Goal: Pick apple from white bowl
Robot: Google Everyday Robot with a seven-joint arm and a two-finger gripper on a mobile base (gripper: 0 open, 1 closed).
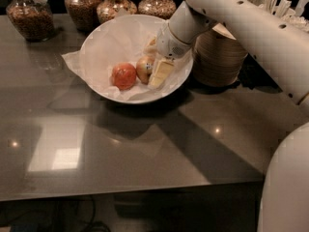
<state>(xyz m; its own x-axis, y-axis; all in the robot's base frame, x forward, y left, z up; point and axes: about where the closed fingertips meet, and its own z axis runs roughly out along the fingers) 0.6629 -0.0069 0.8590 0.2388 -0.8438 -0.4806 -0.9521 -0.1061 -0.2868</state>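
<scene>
The white bowl (104,42), lined with crinkled white paper, stands at the back middle of the grey table. In it lie the yellowish-tan apple (144,68) and, to its left, a red-orange round fruit (123,76). My gripper (155,60) reaches down into the bowl from the right. It is open, with one pale finger (160,74) against the apple's right side and the other (151,44) behind the apple. The apple rests on the paper.
A stack of beige paper bowls (217,57) stands right next to the white bowl on the right. Glass jars of nuts (33,16) line the back edge. My white arm (251,28) crosses the upper right. The grey table (145,149) extends toward the front.
</scene>
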